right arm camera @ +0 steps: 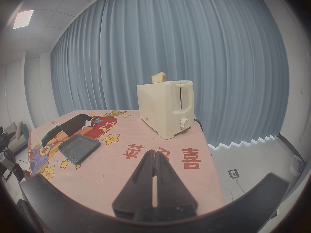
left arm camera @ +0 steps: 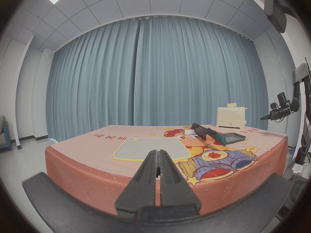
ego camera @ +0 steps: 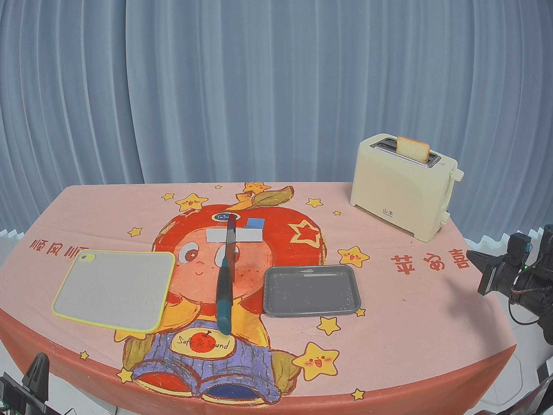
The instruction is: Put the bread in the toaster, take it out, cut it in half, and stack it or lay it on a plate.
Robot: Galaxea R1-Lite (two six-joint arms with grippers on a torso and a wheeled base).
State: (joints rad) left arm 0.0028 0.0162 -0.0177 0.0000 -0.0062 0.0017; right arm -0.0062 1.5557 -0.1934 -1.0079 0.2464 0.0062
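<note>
A slice of bread [ego camera: 413, 148] sticks up out of the cream toaster [ego camera: 403, 188] at the table's back right; the bread [right arm camera: 158, 77] and toaster [right arm camera: 165, 107] also face my right wrist camera. A knife [ego camera: 225, 283] with a teal handle lies mid-table, blade resting on a small white stand. Left of it lies the grey cutting board [ego camera: 115, 289], right of it the dark grey plate [ego camera: 311, 290]. My right gripper [ego camera: 473, 259] hangs shut and empty off the table's right edge. My left gripper [left arm camera: 158, 152] is shut and empty below the table's front left corner.
The table wears a pink cartoon cloth [ego camera: 403, 318]. A small blue and white block [ego camera: 250, 230] sits behind the knife. A blue curtain closes off the back. Bare cloth lies between the plate and the toaster.
</note>
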